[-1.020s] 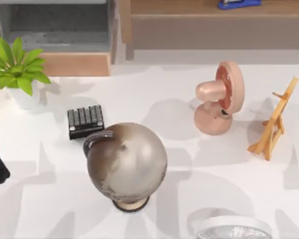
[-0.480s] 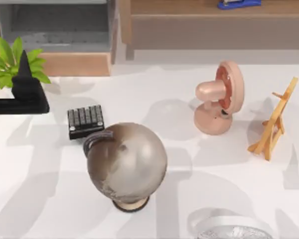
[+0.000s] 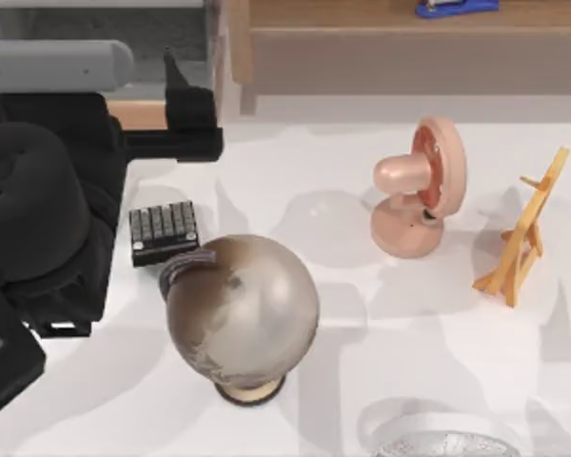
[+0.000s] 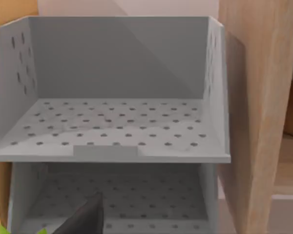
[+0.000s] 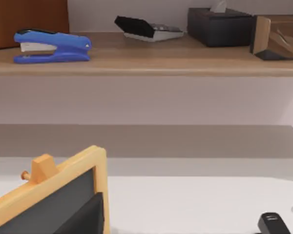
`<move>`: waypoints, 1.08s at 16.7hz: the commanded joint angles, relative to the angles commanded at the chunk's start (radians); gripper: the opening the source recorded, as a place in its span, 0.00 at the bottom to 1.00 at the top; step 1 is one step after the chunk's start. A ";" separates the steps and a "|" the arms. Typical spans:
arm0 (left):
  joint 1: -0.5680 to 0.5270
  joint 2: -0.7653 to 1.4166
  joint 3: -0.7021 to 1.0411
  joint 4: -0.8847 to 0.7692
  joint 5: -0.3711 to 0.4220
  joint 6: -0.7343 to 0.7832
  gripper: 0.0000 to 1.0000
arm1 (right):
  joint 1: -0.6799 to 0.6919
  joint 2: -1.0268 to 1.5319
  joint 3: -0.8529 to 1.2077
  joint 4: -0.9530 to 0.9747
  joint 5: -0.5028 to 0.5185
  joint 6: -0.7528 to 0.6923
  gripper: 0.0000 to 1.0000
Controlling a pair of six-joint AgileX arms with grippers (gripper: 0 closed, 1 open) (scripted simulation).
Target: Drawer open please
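Left gripper [image 3: 176, 90] faces the drawer [image 4: 112, 204], whose speckled floor shows.

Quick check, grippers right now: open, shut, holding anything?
Left gripper: at the drawer front, top view's upper left; cannot be told, nothing visibly held.
Right gripper: cannot be told.

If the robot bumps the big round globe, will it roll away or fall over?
Probably not roll: the globe sits on a small round base. It might tip, though, since the ball looks far wider than that base. The left gripper is over by the drawer, apart from it.
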 joint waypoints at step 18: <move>0.564 0.375 0.196 0.239 0.434 0.604 1.00 | 0.000 0.000 0.000 0.000 0.000 0.000 1.00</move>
